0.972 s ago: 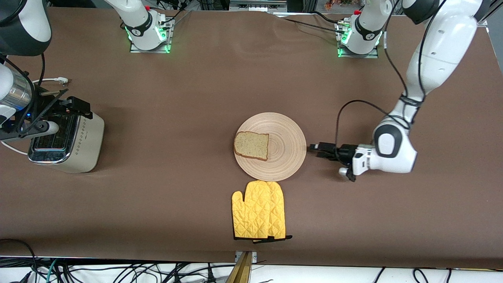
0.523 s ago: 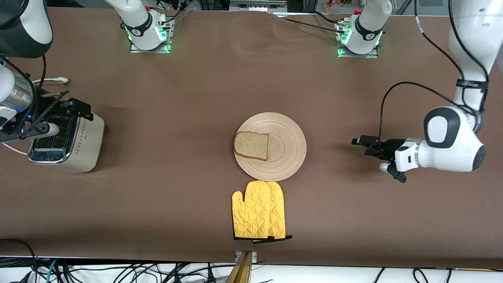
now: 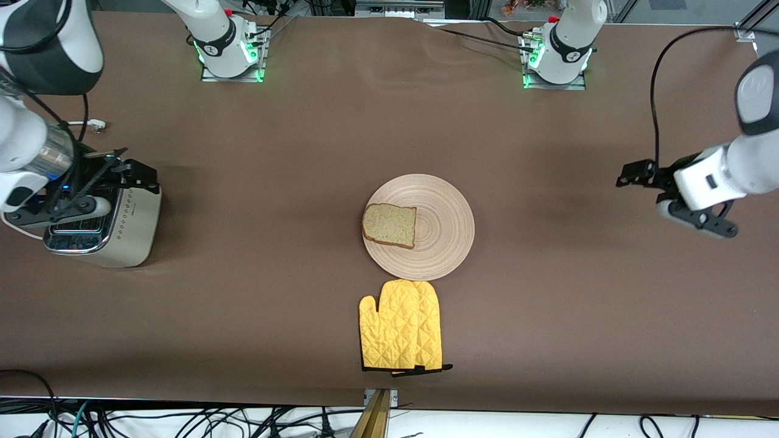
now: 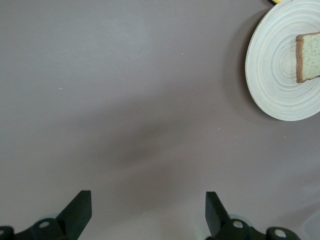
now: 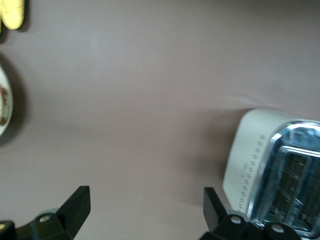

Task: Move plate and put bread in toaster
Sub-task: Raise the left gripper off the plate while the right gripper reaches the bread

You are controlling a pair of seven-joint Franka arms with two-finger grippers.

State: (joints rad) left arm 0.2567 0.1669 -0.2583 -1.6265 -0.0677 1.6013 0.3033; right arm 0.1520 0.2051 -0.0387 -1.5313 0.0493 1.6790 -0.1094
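Observation:
The beige wooden plate (image 3: pixel 447 228) lies mid-table with the bread (image 3: pixel 389 225) on its half toward the right arm's end. The cream toaster (image 3: pixel 131 225) stands at the right arm's end. My left gripper (image 3: pixel 630 175) is open and empty, up over bare table toward the left arm's end, well apart from the plate. Its wrist view shows the open gripper (image 4: pixel 147 212), the plate (image 4: pixel 272 65) and the bread (image 4: pixel 307 50). My right gripper (image 3: pixel 143 176) is open and empty over the toaster's edge. Its wrist view shows the open gripper (image 5: pixel 145 207) and the toaster (image 5: pixel 250 160).
A yellow oven mitt (image 3: pixel 400 333) lies just nearer to the front camera than the plate, almost touching its rim. The toaster's white cord and plug (image 3: pixel 91 125) lie beside it toward the robots' bases. The mitt's tip shows in the right wrist view (image 5: pixel 12 12).
My left gripper has drawn back from the plate's edge toward the left arm's end and risen. The right gripper has shifted slightly over the toaster. Plate and bread have not moved.

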